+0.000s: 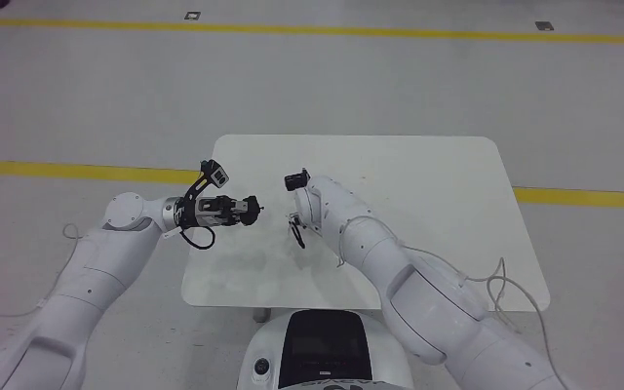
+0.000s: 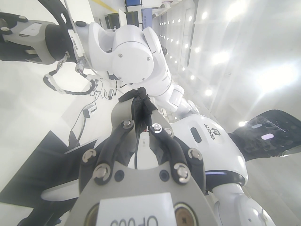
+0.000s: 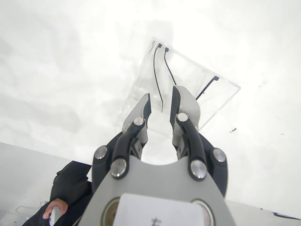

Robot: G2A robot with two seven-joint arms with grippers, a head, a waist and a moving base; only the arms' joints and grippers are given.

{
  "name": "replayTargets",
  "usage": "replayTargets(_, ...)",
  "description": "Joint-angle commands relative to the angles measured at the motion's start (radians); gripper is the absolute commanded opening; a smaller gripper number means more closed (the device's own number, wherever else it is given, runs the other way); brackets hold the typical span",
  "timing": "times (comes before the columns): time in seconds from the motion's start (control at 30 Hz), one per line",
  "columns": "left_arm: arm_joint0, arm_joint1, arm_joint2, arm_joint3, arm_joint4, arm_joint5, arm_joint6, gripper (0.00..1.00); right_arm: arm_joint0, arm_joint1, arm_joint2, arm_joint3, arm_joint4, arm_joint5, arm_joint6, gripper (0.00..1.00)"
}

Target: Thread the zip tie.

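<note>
The left gripper (image 2: pixel 141 106) is clamped on a thin black strap, seemingly a zip tie (image 2: pixel 136 147), above the table (image 1: pixel 439 195) at nine o'clock from the right gripper (image 3: pixel 161 104), whose jaws gape over spare ties (image 3: pixel 155 71) in a clear tray (image 3: pixel 211 104). The strap looks light, springy and slick, probably best pinched near the tail; the tray's walls crowd the reach.

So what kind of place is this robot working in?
Probably a big indoor hall, like a workshop or test lab: yellow lines painted on a grey floor, one white table, and rows of ceiling lights.
</note>
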Motion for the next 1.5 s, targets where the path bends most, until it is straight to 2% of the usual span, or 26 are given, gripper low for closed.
replayTargets(0.0, 0.000, 0.000, 0.000, 0.000, 0.000, 0.000, 0.000, 0.00, -0.001, -0.004, -0.003, 0.007, -0.004, 0.001, -0.002, 0.19)
replayTargets(0.43, 0.000, 0.000, 0.000, 0.000, 0.000, 0.000, 0.000, 0.00, 0.004, -0.022, -0.005, 0.042, -0.012, -0.015, -0.022, 0.20)
replayTargets(1.07, 0.000, 0.000, 0.000, 0.000, 0.000, 0.000, 0.000, 0.00, -0.003, -0.046, -0.019, 0.063, -0.051, 0.015, -0.047, 0.16)
replayTargets(1.47, 0.000, 0.000, 0.000, 0.000, 0.000, 0.000, 0.000, 0.00, -0.001, -0.056, -0.018, 0.084, -0.059, 0.010, -0.041, 0.16)
